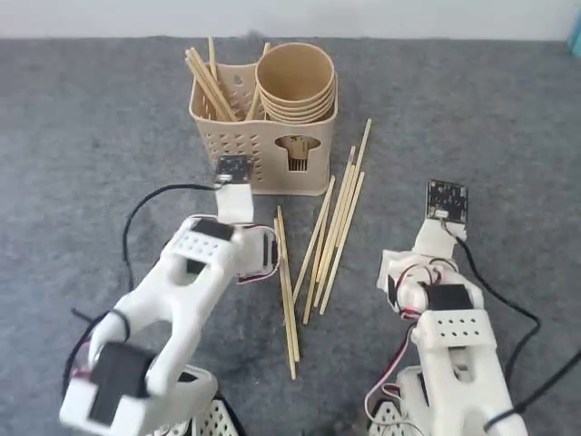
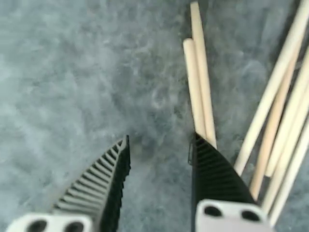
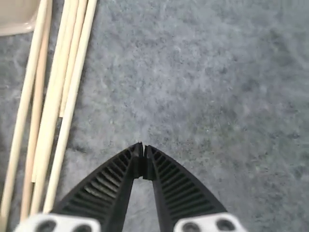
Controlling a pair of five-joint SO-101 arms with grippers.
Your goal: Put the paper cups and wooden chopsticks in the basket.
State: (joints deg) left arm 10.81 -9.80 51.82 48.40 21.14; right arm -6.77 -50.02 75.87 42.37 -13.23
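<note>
While ribbed L pincer (image 2: pixel 161 138) gapes by round wooden chopsticks (image 2: pixel 199 87), R pincer (image 3: pixel 143 146) sits pinched together.

The work surface is a grey, short-pile mat (image 1: pixel 73 136) that runs from the near edge to the far edge. Up close, its texture is mottled and fibrous. Beyond the far edge runs a pale, plain strip (image 1: pixel 272 16). A small teal patch (image 1: pixel 576 34) sits at the far right corner. Lighting is even and diffuse, with soft shadows.
</note>
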